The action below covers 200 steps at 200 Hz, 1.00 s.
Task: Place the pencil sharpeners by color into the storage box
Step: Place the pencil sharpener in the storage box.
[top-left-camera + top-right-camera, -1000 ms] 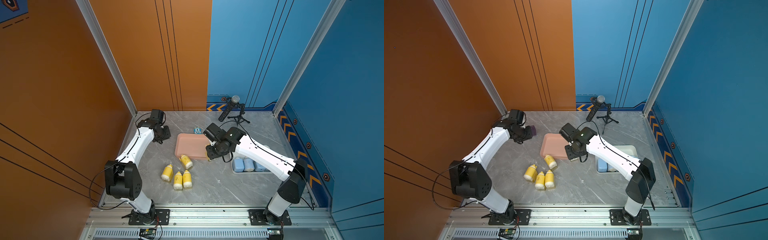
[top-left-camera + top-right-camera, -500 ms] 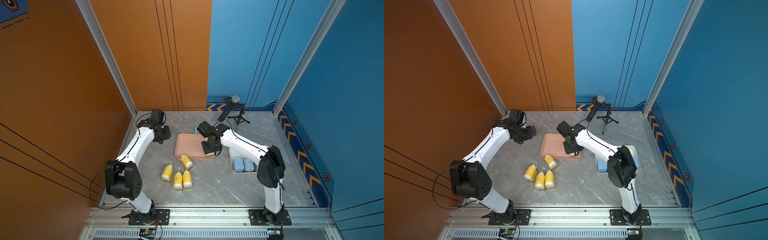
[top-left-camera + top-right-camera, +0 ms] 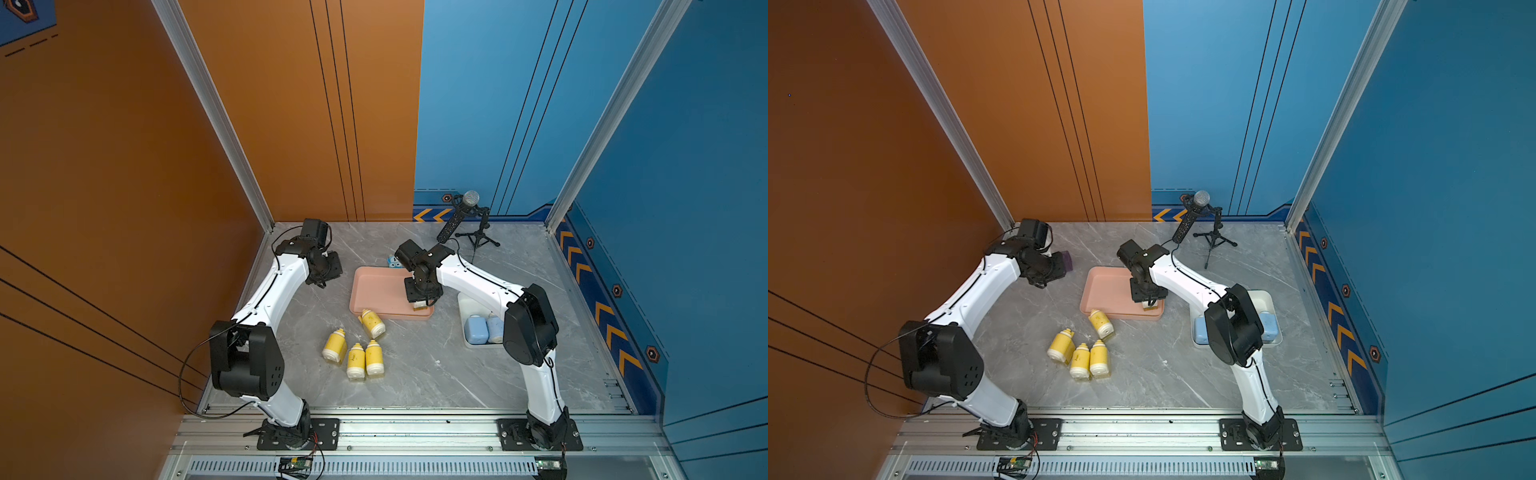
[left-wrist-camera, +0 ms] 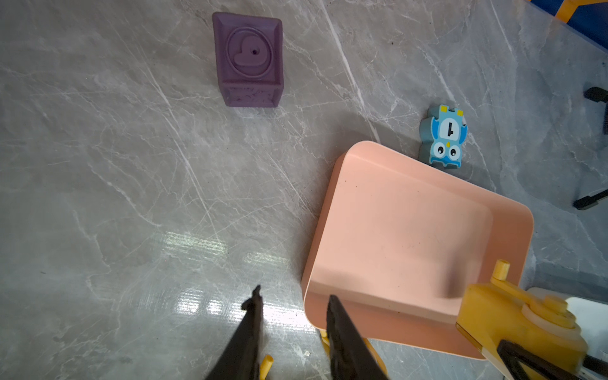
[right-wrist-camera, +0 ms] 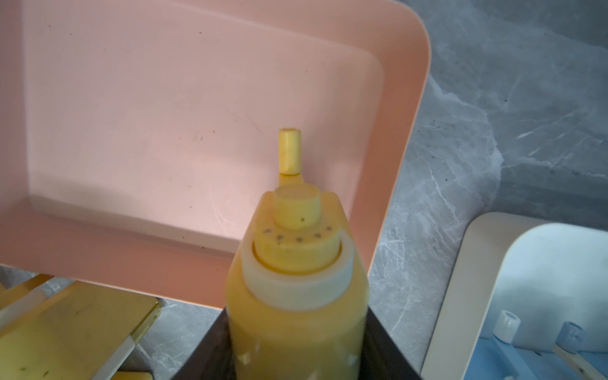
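The right gripper (image 3: pixel 420 300) is clamped on a yellow pencil sharpener (image 5: pixel 296 279) whose narrow cap points out beyond the fingers. It is over the corner of the pink tray (image 5: pixel 131 98) nearest the white box (image 3: pixel 1264 296); whether it touches the tray floor cannot be told. The left gripper (image 4: pixel 292 297) has its jaws part open with nothing between them, above the table (image 4: pixel 115 197) near the purple cube (image 4: pixel 248 59). Four yellow sharpeners (image 3: pixel 356 360) lie on the table by the tray's near edge, light blue sharpeners (image 3: pixel 477 329) lie in the white box, and a blue owl toy (image 4: pixel 445 138) sits just beside the tray's far edge
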Each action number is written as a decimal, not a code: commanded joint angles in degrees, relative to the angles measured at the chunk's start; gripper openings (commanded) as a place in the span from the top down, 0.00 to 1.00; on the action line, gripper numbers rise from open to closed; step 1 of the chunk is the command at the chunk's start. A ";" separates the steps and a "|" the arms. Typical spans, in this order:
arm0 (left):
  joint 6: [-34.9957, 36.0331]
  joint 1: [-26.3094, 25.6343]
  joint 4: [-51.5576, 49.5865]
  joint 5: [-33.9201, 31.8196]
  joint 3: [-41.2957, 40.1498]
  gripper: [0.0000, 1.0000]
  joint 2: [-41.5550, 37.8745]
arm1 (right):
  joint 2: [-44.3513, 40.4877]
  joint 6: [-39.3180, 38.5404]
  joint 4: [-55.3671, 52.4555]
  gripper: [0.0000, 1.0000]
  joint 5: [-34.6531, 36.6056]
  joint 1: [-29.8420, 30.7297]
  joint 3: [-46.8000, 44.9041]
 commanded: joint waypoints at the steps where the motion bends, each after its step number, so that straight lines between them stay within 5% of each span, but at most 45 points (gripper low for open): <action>1: -0.58 -0.22 0.03 1.18 -0.68 0.66 0.62 | 0.23 2.64 0.25 0.66 1.05 -0.66 0.51; 200: -0.66 0.05 0.05 2.17 -0.58 0.66 0.02 | -3.33 2.31 -0.46 0.64 -0.03 -7.02 -8.94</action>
